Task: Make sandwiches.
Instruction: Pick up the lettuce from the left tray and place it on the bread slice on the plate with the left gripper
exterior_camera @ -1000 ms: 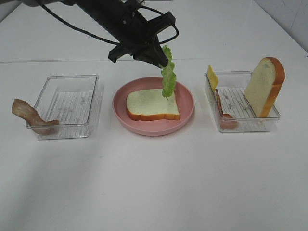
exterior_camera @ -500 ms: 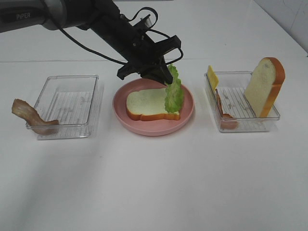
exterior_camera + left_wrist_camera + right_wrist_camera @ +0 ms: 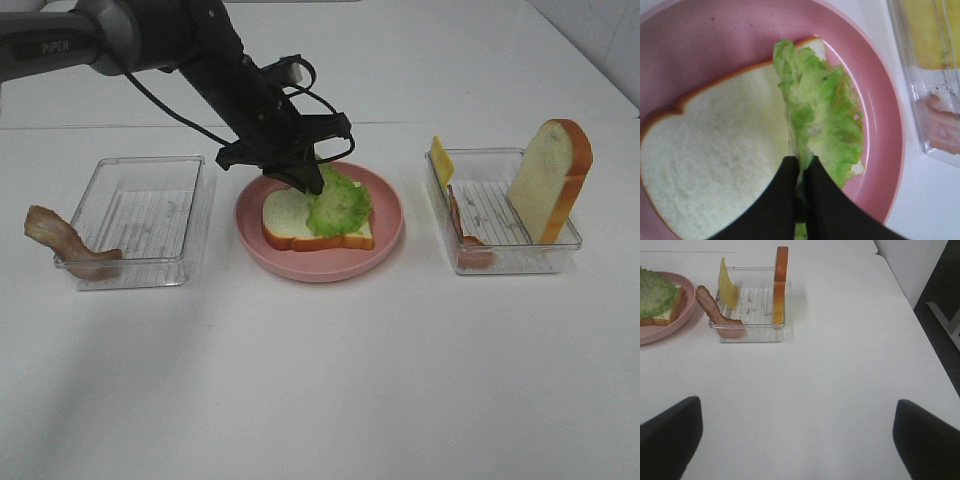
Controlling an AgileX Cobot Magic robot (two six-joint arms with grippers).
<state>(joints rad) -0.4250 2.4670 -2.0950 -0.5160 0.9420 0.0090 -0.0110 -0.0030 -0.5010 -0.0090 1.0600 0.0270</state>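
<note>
A white bread slice (image 3: 290,225) with an orange-brown crust lies flat on the pink plate (image 3: 385,235). My left gripper (image 3: 312,182) is shut on one edge of a green lettuce leaf (image 3: 340,205), which rests spread over the right half of the slice. The left wrist view shows the closed fingertips (image 3: 790,175) pinching the lettuce (image 3: 822,110) over the bread (image 3: 725,160). A second bread slice (image 3: 550,180), a yellow cheese square (image 3: 441,160) and a bacon strip (image 3: 466,242) stand in the right container. My right gripper (image 3: 797,407) is open and empty over bare table, out of the exterior view.
A clear container (image 3: 140,220) stands left of the plate with a bacon strip (image 3: 60,240) draped over its left rim. The right clear container (image 3: 500,262) stands right of the plate. In the right wrist view the table's edge (image 3: 920,320) runs along the right.
My left gripper came down and shifted left, lowering the lettuce from hanging upright above the plate to lying on the bread slice. Nothing else moved.
</note>
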